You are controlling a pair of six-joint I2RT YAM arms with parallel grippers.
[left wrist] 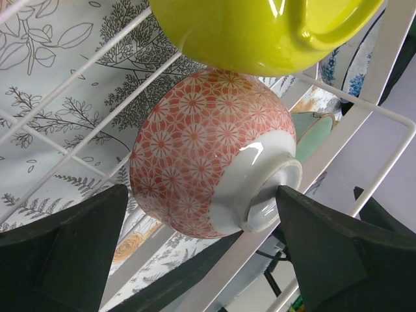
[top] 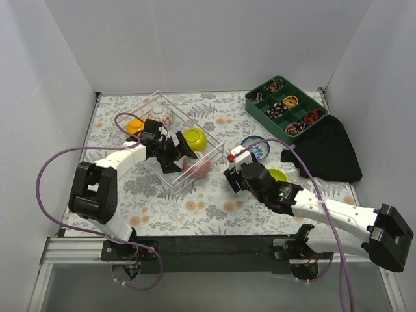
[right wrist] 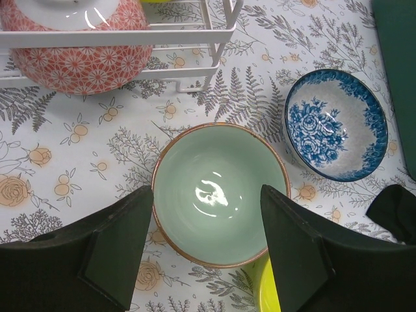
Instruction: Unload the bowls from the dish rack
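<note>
The red bowl (left wrist: pixel 208 149) in the rack (left wrist: pixel 389 39) is glazed ceramic, glossy, with a smooth white foot that catches the light. The yellow bowl (left wrist: pixel 260 32) next to it shines just as much. The rack is thin white bars, smooth, like coated wire. Outside the rack, the mint bowl (right wrist: pixel 221 195) and blue bowl (right wrist: pixel 337 123) are glossy glazed too, and the mint one has a duller brown rim. The printed table cover (right wrist: pixel 65 149) under the rack is matt. The left fingers (left wrist: pixel 58 253) and right fingers (right wrist: pixel 110 253) look like matt black plastic.
</note>
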